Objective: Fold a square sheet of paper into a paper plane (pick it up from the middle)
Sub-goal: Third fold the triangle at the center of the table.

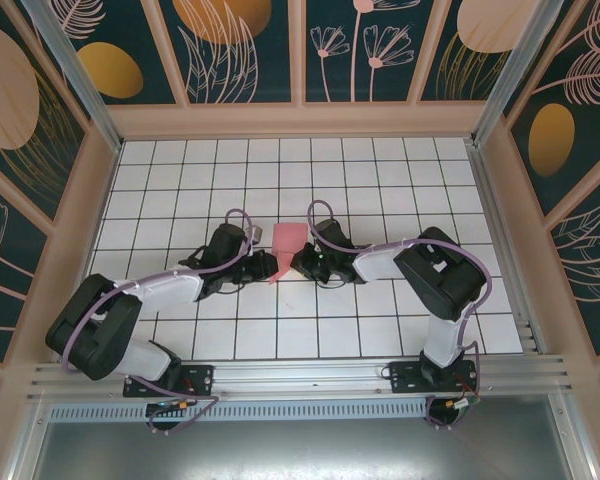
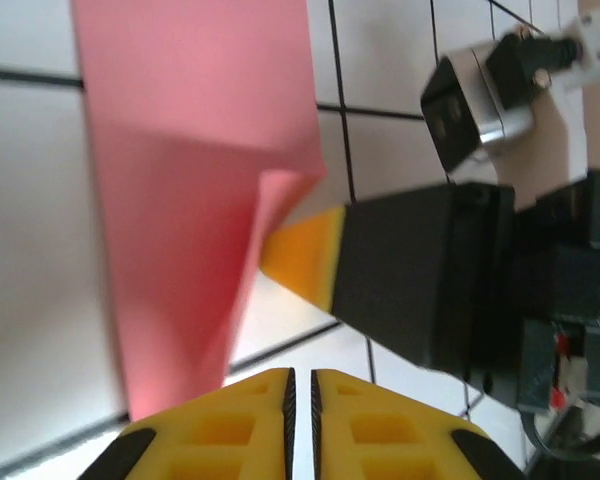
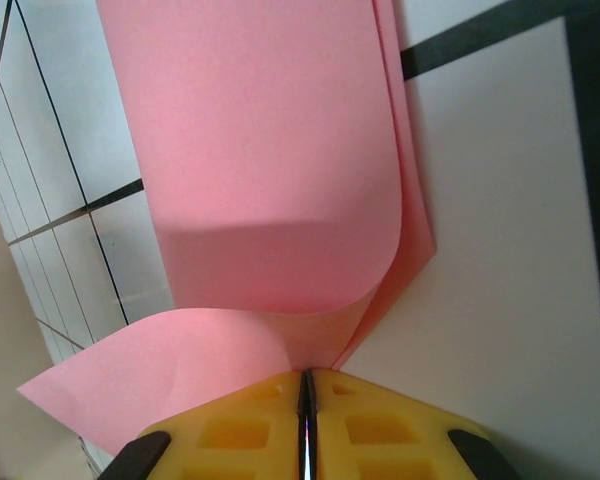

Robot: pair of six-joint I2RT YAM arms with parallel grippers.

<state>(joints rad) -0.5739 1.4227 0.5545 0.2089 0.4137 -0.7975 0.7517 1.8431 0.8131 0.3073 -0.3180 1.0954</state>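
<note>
Currently I log: paper point(image 1: 286, 245), long axis twelve-to-six, pinched by right fingers point(image 3: 235, 430); left fingers point(image 2: 230, 425) slightly apart, closing, seemingly empty, paper just ahead of them.

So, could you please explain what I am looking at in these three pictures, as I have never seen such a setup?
These are two robot arms bolted side by side at the near edge of a white tiled table. The overhead picture comes from a fixed camera above and behind them. The other two come from a small camera on each wrist, looking along that arm's own yellow fingers. Between the arms is a partly folded salmon-pink sheet of thin paper, curling upward. The right end effector is shut on its lower edge. The left end effector is slightly open, still closing, and I cannot tell whether it grips any paper. The black, yellow-tipped part in the left wrist picture is the right arm's finger.
</note>
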